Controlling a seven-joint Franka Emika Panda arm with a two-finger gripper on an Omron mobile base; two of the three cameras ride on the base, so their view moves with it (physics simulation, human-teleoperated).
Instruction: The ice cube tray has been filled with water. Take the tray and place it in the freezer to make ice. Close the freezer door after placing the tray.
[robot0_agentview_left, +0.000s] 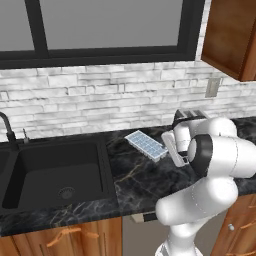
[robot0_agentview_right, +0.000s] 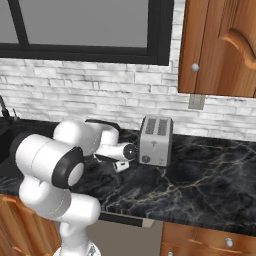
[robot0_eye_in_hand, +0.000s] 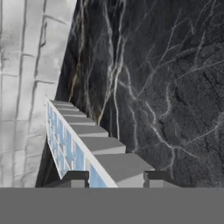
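Lay on dark marble worktop (robot0_agentview_left: 135, 175) between sink (robot0_agentview_left: 55, 175) and toaster (robot0_agentview_right: 155, 140): ice cube tray (robot0_agentview_left: 146, 145), long axis running away from tool (robot0_eye_in_hand: 116, 178); near end rim between part-closed tips, grip uncertain.

Even, bright rendered light throughout, faint soft shadows, no glare, slightly coarse and pixelated edges.

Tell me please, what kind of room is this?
Most likely a home kitchen: a black sink set in a dark marble counter, a toaster by the brick wall, and wooden cabinets above.
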